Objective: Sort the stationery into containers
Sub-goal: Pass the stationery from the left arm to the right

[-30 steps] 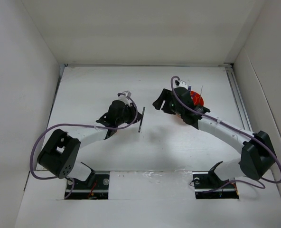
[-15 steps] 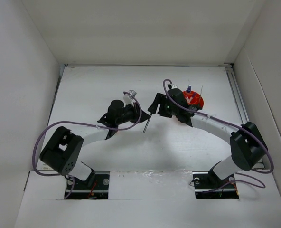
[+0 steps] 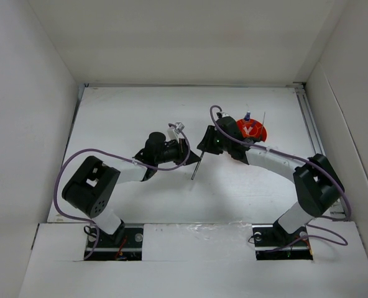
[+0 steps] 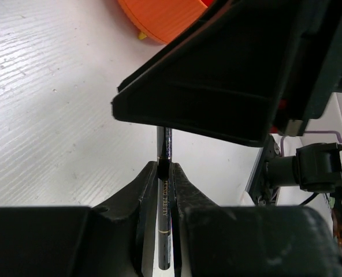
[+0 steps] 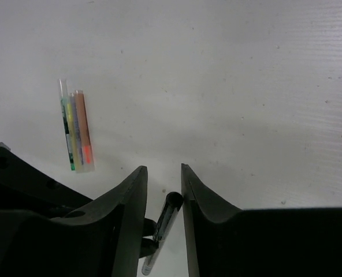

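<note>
Mid-table, the left gripper (image 4: 166, 168) clamps a thin black pen (image 4: 164, 138), its far end between the parted fingers of the right gripper (image 5: 162, 173).

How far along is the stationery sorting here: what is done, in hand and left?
Done: the orange tub holds a few items, a blue-capped bottle among them. In hand: the left gripper is shut on a dark pen, its far end between the open fingers of the right gripper, probably a handover. Left: a bundle of coloured markers lies on the table.
</note>
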